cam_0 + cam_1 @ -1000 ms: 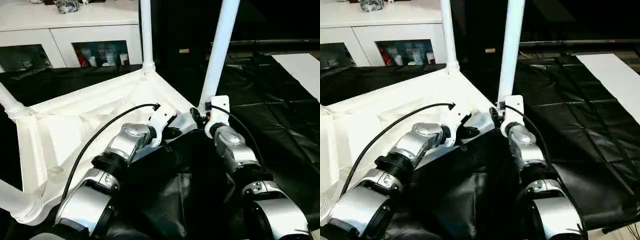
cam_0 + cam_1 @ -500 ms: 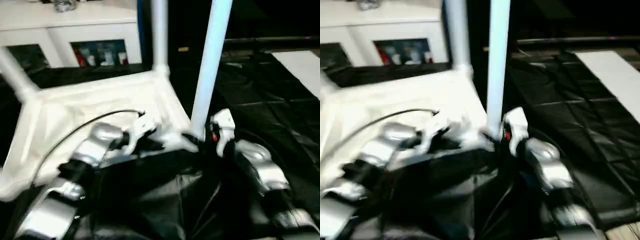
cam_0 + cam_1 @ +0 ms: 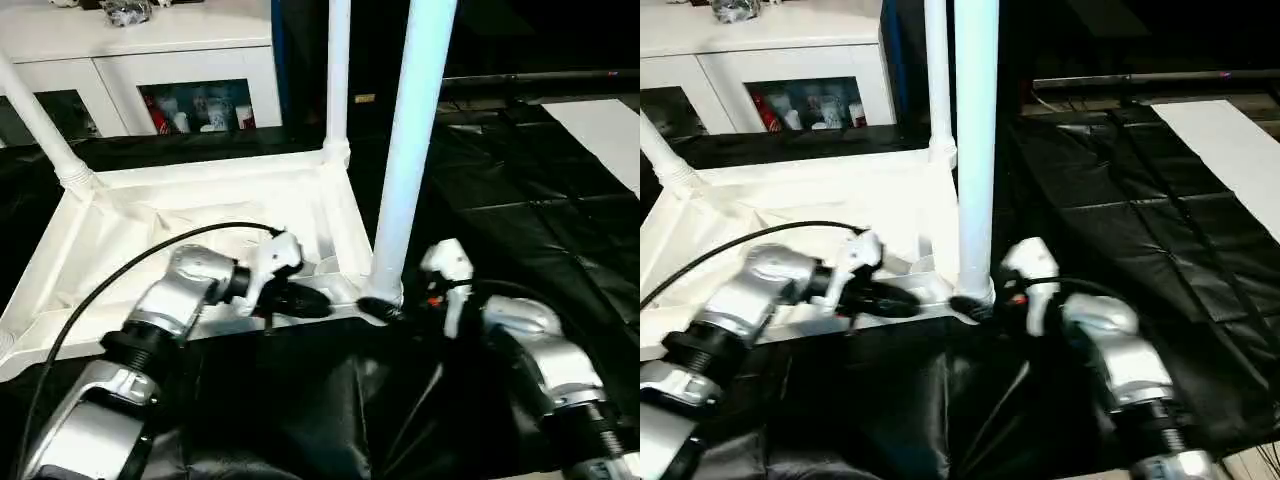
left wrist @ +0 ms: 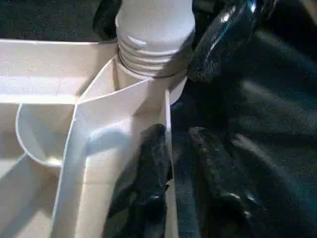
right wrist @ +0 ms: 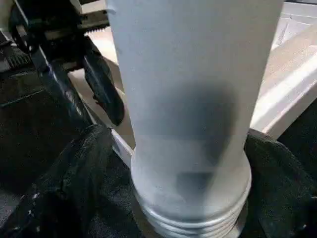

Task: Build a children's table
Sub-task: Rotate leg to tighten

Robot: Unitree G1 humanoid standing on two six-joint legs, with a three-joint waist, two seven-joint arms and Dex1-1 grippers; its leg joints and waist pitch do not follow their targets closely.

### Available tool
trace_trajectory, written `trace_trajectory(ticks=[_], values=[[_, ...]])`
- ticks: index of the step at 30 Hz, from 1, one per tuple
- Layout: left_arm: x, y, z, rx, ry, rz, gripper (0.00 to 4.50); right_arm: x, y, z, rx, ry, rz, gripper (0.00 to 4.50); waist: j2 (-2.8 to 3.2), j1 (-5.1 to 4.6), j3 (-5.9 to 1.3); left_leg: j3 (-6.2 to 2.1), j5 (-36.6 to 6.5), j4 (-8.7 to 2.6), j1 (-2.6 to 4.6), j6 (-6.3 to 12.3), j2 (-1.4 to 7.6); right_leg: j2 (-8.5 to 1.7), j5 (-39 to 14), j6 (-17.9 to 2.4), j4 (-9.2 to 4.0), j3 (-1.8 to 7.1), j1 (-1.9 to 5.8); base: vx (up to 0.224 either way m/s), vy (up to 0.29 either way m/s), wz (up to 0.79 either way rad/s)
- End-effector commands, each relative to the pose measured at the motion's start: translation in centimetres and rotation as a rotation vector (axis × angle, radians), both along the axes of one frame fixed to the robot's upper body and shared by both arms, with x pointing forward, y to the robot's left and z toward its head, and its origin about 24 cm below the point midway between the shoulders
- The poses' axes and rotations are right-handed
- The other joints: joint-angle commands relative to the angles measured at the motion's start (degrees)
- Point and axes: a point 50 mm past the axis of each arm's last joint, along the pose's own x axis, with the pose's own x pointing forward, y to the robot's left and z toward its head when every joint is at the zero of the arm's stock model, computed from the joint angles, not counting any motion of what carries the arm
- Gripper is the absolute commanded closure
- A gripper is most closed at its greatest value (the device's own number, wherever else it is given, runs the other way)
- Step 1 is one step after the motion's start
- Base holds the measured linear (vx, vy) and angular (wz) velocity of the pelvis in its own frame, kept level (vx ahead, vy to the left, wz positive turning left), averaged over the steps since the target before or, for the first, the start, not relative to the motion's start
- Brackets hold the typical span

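On black sheeting, white table [image 3: 150, 225] lies upturned (legs up) — left claw [image 4: 171, 163] straddles its rim, right claw [image 5: 173, 163] apart around leg [image 3: 405, 150].

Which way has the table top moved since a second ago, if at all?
Yes. The white cabinet holds its place, but the table top has turned: the corner bearing the near leg swung toward the robot, the left corner toward the cabinet.

Work table covered by black sheeting [image 3: 560, 200], creased, with a grid of seams. White cabinet [image 3: 150, 50] along the far side, glass doors showing coloured items inside; crumpled silvery object [image 3: 130, 10] on its top. White flat panel [image 3: 605, 130] lies at far right. Background beyond is dark.
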Motion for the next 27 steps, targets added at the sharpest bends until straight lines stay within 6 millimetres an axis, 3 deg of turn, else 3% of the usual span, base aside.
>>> trace_trajectory(ticks=[1, 8, 13, 21, 26, 27], values=[[0.2, 0.0, -0.2, 0.048, -0.026, -0.003, 3.52, 0.2, 0.3, 0.7, -0.016, -0.022, 0.014, 0.45, -0.30, 0.03, -4.07, -0.40, -9.0, -3.78, 0.30, 4.78, 1.76, -2.94, -7.3, -13.8, -4.15, 2.78, 3.65, 0.000, 0.000, 0.00], [0.6, 0.8, -1.1, 0.175, -0.053, 0.046, 3.52, 0.2, 0.4, 0.9, -0.027, -0.025, 0.017, 0.45, -0.12, 0.00, -4.06, -0.48, -10.2, -3.84, 0.37, 3.83, 1.75, -2.99, -9.0, -13.3, -4.27, 2.77, 3.64, 0.000, 0.000, 0.00], [0.8, 0.9, -0.9, 0.156, -0.048, 0.066, 3.52, 0.1, 0.3, 0.9, -0.025, -0.024, 0.017, 0.45, -0.27, 0.06, -3.98, -0.40, -10.7, -3.80, 0.42, 3.68, 1.63, -3.00, -10.6, -13.1, -4.48, 2.76, 3.58, 0.000, 0.000, 0.00], [0.8, 0.2, -0.6, 0.090, -0.040, 0.061, 4.24, 0.2, -0.1, 0.7, -0.052, -0.016, 0.035, 0.45, -0.17, 0.19, -4.06, -0.41, -10.9, -3.72, 0.48, 3.72, 1.68, -2.97, -11.0, -13.0, -4.54, 2.76, 3.51, 0.000, 0.000, 0.00], [0.8, 0.0, -0.8, 0.066, -0.037, 0.072, 4.43, 0.5, -0.3, 0.9, -0.076, -0.019, 0.048, 0.45, -0.71, 0.17, -4.00, -0.33, -9.9, -3.59, 0.28, 4.41, 1.59, -2.97, -11.0, -13.1, -4.47, 2.72, 3.56, 0.000, 0.000, 0.00], [0.8, 0.0, -0.9, 0.063, -0.038, 0.074, 4.48, 0.5, -0.3, 0.9, -0.078, -0.019, 0.049, 0.64, -0.62, 0.20, -4.04, -0.34, -9.9, -3.58, 0.35, 4.37, 1.59, -3.00, -11.4, -13.0, -4.45, 2.72, 3.55, 0.000, 0.000, 0.00]])
